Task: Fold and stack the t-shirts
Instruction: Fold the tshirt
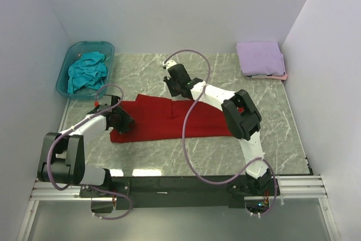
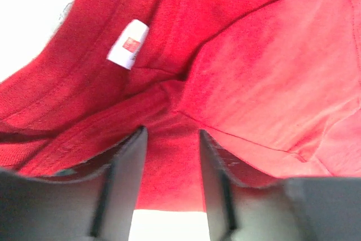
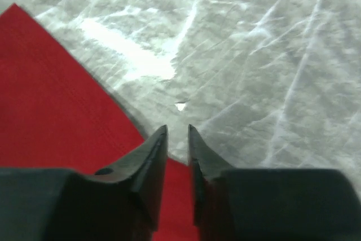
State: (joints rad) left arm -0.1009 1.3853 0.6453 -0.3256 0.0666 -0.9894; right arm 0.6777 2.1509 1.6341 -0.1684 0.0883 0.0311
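Top external view puts the red shirt [image 1: 169, 119] as a long band at table centre, the lavender shirt [image 1: 259, 57] folded at two o'clock and the teal shirt [image 1: 87, 71] in the tub [image 1: 63, 80] at ten o'clock. We judge the red one mid-fold; next, both arms need a firm hold on one long edge. Our left gripper [image 2: 172, 134] stands half parted over the collar, whose white label [image 2: 128, 52] only its wrist view shows. Our right gripper [image 3: 177, 129], a narrow slit with nothing seen in it, sits at the shirt's twelve-o'clock edge.
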